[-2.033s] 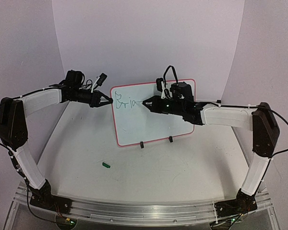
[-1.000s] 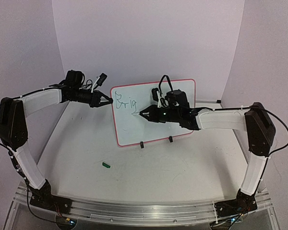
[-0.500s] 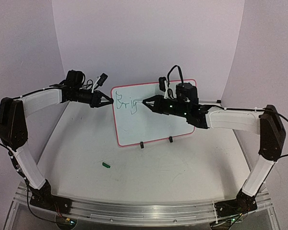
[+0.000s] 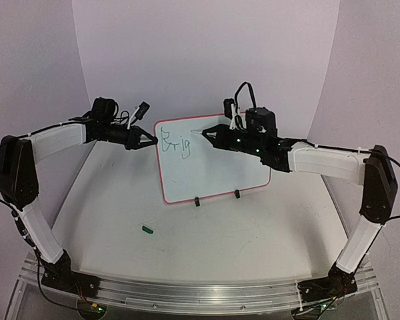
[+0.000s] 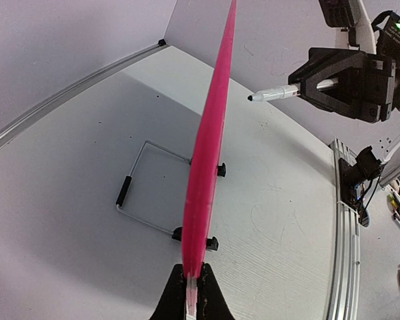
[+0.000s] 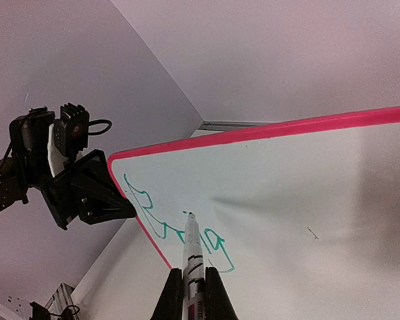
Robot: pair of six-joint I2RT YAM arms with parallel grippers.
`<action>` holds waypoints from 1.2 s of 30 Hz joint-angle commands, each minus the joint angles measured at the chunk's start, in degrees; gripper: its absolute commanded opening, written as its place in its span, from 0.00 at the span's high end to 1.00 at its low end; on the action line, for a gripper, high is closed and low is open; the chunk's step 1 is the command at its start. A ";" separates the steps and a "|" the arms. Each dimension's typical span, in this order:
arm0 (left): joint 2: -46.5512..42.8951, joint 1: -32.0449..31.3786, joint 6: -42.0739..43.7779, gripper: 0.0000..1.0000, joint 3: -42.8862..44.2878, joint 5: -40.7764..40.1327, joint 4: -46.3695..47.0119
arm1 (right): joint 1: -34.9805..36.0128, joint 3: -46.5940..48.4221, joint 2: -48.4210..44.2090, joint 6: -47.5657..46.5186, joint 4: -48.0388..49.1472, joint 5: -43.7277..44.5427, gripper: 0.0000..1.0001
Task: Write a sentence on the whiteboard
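The whiteboard [image 4: 217,167], glossy white with a red-pink rim, stands upright on two black clip feet [image 4: 197,202]. Green handwriting [image 6: 161,220] runs along its upper left. My left gripper [image 4: 153,140] is shut on the board's left edge; in the left wrist view the pink rim [image 5: 210,133] runs edge-on out of the jaws of the left gripper [image 5: 190,285]. My right gripper [image 6: 191,280] is shut on a white marker [image 6: 192,250], tip pointing at the letters. In the left wrist view the marker [image 5: 273,93] shows a small gap to the board's face.
A small green marker cap [image 4: 147,229] lies on the table in front of the board, to the left. A wire stand [image 5: 147,190] props the board from behind. The enclosure's back wall is close behind the board.
The right gripper dipped down-left with the marker a second ago, then rose; the tip now sits higher, near the top of the letters. More green writing has appeared. The left gripper has not moved.
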 commanded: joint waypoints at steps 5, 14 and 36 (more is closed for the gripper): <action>-1.83 -0.81 0.77 1.00 0.86 0.67 -1.75 | -1.15 4.45 2.34 -0.83 -0.13 -0.02 1.00; -1.88 -0.85 0.93 1.00 0.94 0.45 -2.01 | -1.71 5.65 4.39 -0.56 -0.43 0.46 1.00; -1.81 -1.15 1.04 1.00 1.06 0.51 -2.11 | -1.69 -2.50 2.38 1.25 -0.60 -0.95 1.00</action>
